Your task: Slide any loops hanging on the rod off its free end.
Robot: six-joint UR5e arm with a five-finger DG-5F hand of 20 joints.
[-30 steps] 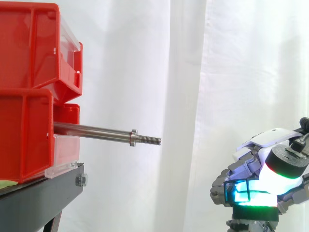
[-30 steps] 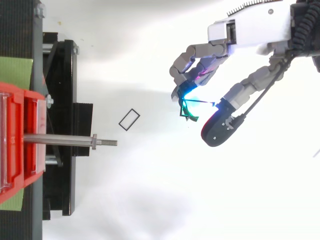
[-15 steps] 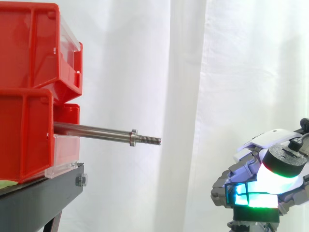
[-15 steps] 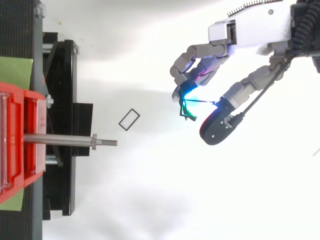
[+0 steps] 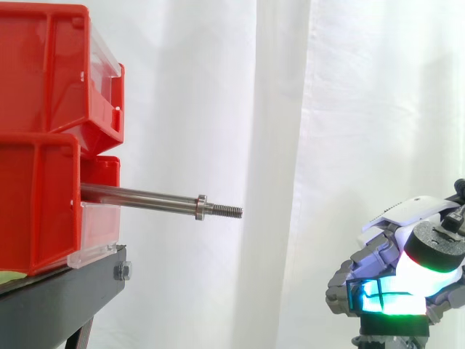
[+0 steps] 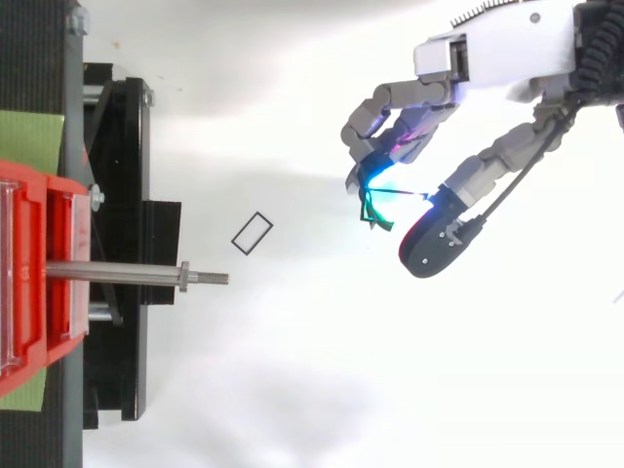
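- A white curtain (image 5: 276, 109) hangs in soft folds behind everything; from above, the ground is a plain white surface (image 6: 292, 390).
- At the left, two red bins (image 5: 43, 73) are stacked on a black stand (image 5: 58, 298), with a green sheet (image 6: 29, 141) lying under them.
- A steel rod (image 5: 138, 198) sticks out level from the lower bin, pointing right. Near its free end sits a collar (image 5: 200, 208), then a short threaded tip. The rod is bare.
- A small dark rectangular outline (image 6: 253, 233) lies on the white surface, just beyond the rod's tip and apart from it.
- The hand (image 6: 487, 54) is well to the right of the rod and lower than it. Its fingers curl toward the thumb, pinching a thin black loop (image 6: 374, 213) between glowing pads.
- The loop is tiny and partly washed out by the cyan glow, so its full shape is hard to make out.
- In the side view the hand (image 5: 407, 269) is cut off by the lower right corner.
- The rod's fixed end is hidden by the bins, and the stand's legs run out of view.
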